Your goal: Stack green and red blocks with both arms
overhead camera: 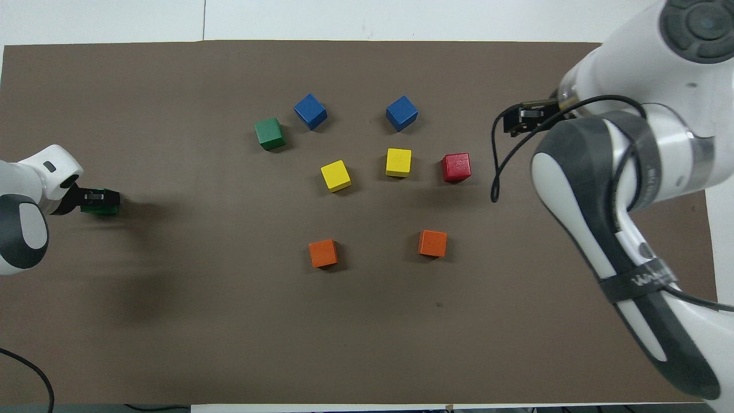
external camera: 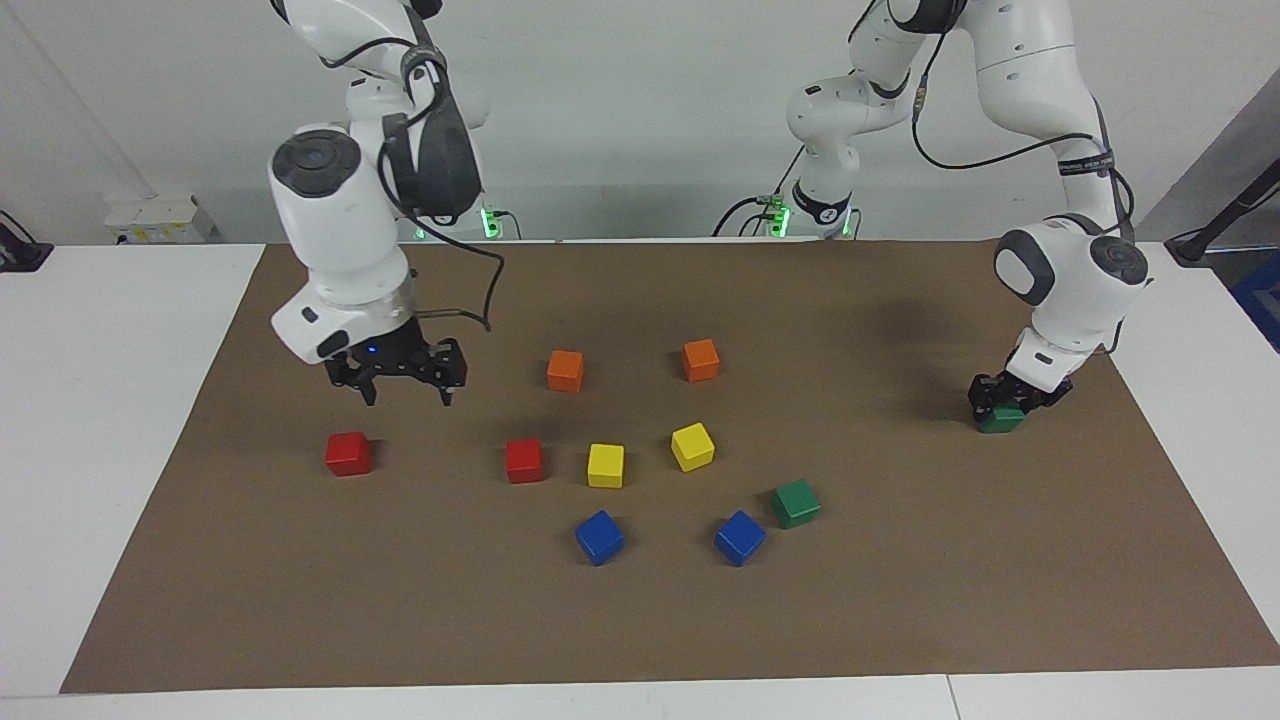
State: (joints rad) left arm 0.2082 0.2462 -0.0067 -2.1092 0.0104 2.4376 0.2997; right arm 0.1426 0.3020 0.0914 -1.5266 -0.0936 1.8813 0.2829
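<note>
No stack is built yet: every block is seen lying singly on the brown mat (external camera: pixel 640 620) that covers the counter (external camera: pixel 100 350). The outer red block (external camera: pixel 348 453) is placed alone toward the right arm's end of the mat, well apart from the rest; in the overhead view it is hidden by that arm. The right pincer (external camera: pixel 404 392) is held raised over bare mat, above neither red block, with its jaws spread wide and nothing in them. The inner red block (external camera: pixel 524 460) is found just beside a yellow block (external camera: pixel 605 465) in the middle cluster, untouched. At the left arm's end, the outer green block (external camera: pixel 1000 420) is seen low at the mat with the left pincer (external camera: pixel 1012 402) down around it; whether that block is gripped or let go cannot be told. The inner green block (external camera: pixel 797 503) is left beside a blue block (external camera: pixel 740 537), farther from the robots than the yellow ones. The orange blocks (external camera: pixel 565 370), nearest the robots, are not part of the job, and neither are the yellow and blue pairs. The two outer blocks are judged to be laid out as bases, so perhaps the first half of the work is done. Left to do: the inner red block is to be fetched and set on the outer red one, and the inner green block is to be carried to the outer green one.
</note>
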